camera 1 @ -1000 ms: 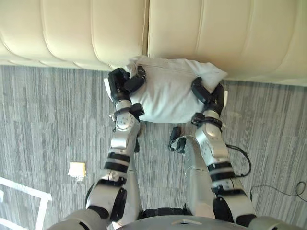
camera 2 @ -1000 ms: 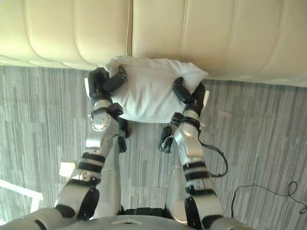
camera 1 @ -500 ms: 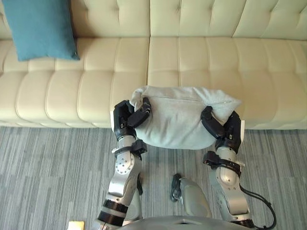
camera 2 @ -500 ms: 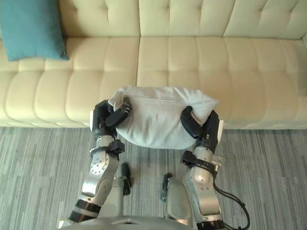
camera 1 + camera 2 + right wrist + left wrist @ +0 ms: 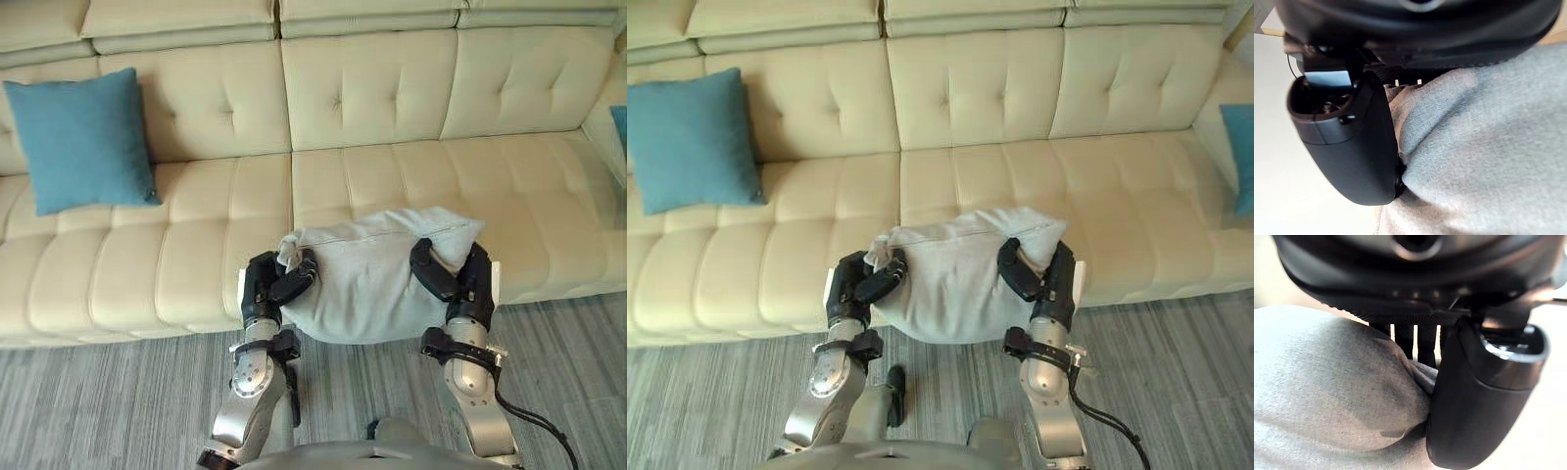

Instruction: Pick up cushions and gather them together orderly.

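Still held, grey cushion (image 5: 367, 284), left hand (image 5: 269, 289) and right hand (image 5: 460, 279) curled round its ends, before sofa (image 5: 372, 108)

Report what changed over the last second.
The camera has swung up: more of the cream tufted sofa and a square teal cushion show. The light grey cushion, earlier over the grey carpet at the sofa's front, now hangs over the seat edge. Left hand and right hand stay clamped on its ends.
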### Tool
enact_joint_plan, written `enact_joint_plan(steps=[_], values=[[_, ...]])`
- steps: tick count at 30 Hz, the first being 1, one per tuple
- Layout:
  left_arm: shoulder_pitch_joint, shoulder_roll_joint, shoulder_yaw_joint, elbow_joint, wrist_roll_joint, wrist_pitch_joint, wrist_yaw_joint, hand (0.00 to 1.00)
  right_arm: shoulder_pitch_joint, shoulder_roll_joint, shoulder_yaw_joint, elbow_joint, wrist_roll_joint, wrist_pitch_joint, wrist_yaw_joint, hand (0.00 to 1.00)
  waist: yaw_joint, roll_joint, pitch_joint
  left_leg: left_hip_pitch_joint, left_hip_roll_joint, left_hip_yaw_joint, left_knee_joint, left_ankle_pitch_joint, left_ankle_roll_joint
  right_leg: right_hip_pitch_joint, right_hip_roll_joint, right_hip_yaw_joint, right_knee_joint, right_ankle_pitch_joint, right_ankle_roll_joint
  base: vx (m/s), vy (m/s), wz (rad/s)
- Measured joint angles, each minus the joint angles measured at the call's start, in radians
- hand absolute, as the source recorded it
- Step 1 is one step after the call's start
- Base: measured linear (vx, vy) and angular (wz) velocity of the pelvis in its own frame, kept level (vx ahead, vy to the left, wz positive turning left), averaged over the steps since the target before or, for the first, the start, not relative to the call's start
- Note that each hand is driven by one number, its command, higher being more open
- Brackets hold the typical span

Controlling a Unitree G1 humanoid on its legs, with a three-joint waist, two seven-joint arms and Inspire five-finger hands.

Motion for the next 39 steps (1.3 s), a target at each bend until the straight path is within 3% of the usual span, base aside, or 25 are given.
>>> enact_joint_plan(steps=[2,3,4,6,7,8,11,15,17,21,24,29,35,39], values=[[0.001,0.021,0.0,0.001,0.0,0.008,0.0,0.0,-0.038,0.0,0.0,0.066,-0.009,0.0,0.002,0.0,-0.004,0.0,0.0,0.081,-0.004,0.017,-0.022,-0.024,0.017,-0.049,-0.012,0.005,0.177,0.058,-0.01,0.52,0.264,-0.64],[0.003,0.042,0.001,0.002,0.003,0.007,-0.001,0.0,-0.07,-0.001,-0.001,0.132,-0.01,0.0,0.005,0.0,-0.009,0.001,-0.002,0.143,0.007,0.017,-0.063,-0.026,0.019,-0.102,-0.02,-0.004,0.305,0.1,-0.038,0.35,0.095,-0.35],[0.003,0.049,0.006,0.002,0.004,0.007,-0.001,0.0,-0.093,-0.001,-0.001,0.175,-0.01,0.0,0.01,0.0,-0.009,0.002,-0.003,0.174,0.019,0.016,-0.089,-0.026,0.019,-0.148,-0.024,-0.027,0.359,0.075,-0.06,0.26,0.014,-0.26],[0.003,0.048,0.018,0.002,0.004,0.007,-0.002,0.0,-0.105,-0.001,0.0,0.198,-0.01,0.0,0.021,0.0,-0.013,0.002,-0.003,0.183,0.03,0.01,-0.096,-0.026,0.019,-0.198,-0.028,-0.044,0.362,0.066,-0.072,0.24,-0.295,0.08],[0.001,0.041,0.034,0.056,0.005,0.01,-0.032,0.0,-0.114,-0.022,0.001,0.25,-0.013,0.023,0.05,0.0,-0.028,0.016,-0.006,0.245,0.089,-0.082,-0.157,-0.075,-0.092,-0.231,0.086,-0.012,-0.028,0.194,-0.079,0.34,-0.631,0.27],[0.005,0.019,0.026,0.067,0.005,0.014,-0.05,0.0,-0.113,-0.051,-0.007,0.259,-0.012,0.039,0.05,0.0,-0.027,0.036,-0.013,0.246,0.102,-0.113,-0.169,-0.075,-0.092,-0.217,0.11,-0.028,-0.054,0.199,-0.092,0.33,-0.642,0.26],[0.006,0.006,0.018,0.069,0.006,0.014,-0.061,0.0,-0.108,-0.053,-0.02,0.246,-0.012,0.044,0.049,0.0,-0.028,0.038,-0.015,0.255,0.104,-0.104,-0.194,-0.06,-0.096,-0.213,0.141,-0.035,-0.056,0.201,-0.108,0.05,-0.148,-0.06],[0.008,0.005,0.012,0.078,0.006,0.017,-0.069,0.0,-0.098,-0.053,-0.025,0.203,-0.012,0.044,0.048,0.0,-0.028,0.042,-0.018,0.268,0.097,-0.111,-0.224,-0.05,-0.094,-0.193,0.137,-0.044,-0.084,0.207,-0.109,-0.04,-0.042,0.08],[0.008,0.004,0.012,0.078,0.007,0.024,-0.073,0.0,-0.081,-0.052,-0.026,0.19,-0.011,0.044,0.047,0.0,-0.032,0.047,-0.023,0.303,0.096,-0.162,-0.279,-0.021,-0.085,-0.107,0.137,-0.094,-0.181,0.237,-0.096,-0.04,-0.007,0.66],[0.004,0.004,0.022,0.077,0.028,0.024,-0.066,0.0,-0.081,-0.026,-0.025,0.148,-0.011,0.042,0.052,0.0,0.013,0.05,-0.085,0.3,0.072,-0.215,-0.338,0.038,-0.107,-0.099,0.105,-0.133,-0.203,0.249,-0.097,0.01,0.027,0.42],[-0.028,0.004,0.032,0.077,0.058,0.024,-0.032,0.0,-0.13,-0.02,-0.019,0.155,-0.011,0.042,0.052,0.0,0.018,0.065,-0.098,0.302,0.059,-0.237,-0.364,0.061,-0.108,-0.092,0.09,-0.152,-0.212,0.252,-0.093,0.01,0.027,0.29],[-0.126,0.004,0.055,0.076,0.104,0.024,0.026,0.0,-0.237,-0.012,-0.017,0.199,-0.012,0.042,0.028,0.0,0.017,0.071,-0.109,0.312,0.061,-0.269,-0.388,0.079,-0.103,-0.047,0.09,-0.186,-0.268,0.273,-0.09,-0.02,-0.001,0.19],[-0.293,0.036,0.069,0.093,0.108,0.024,0.104,0.0,-0.449,-0.009,-0.009,0.303,-0.036,0.042,-0.046,0.0,0.02,0.068,-0.105,0.237,0.059,-0.283,-0.384,0.102,-0.109,-0.084,0.092,-0.202,-0.323,0.323,-0.091,-0.02,0.006,0.08],[-0.51,0.088,0.085,0.193,0.115,0.024,0.155,0.0,-0.651,-0.009,-0.007,0.417,-0.039,0.042,-0.107,0.0,0.021,0.056,-0.047,0.157,0.06,-0.302,-0.366,0.129,-0.125,-0.157,0.092,-0.216,-0.315,0.344,-0.105,-0.06,-0.033,0.11]])
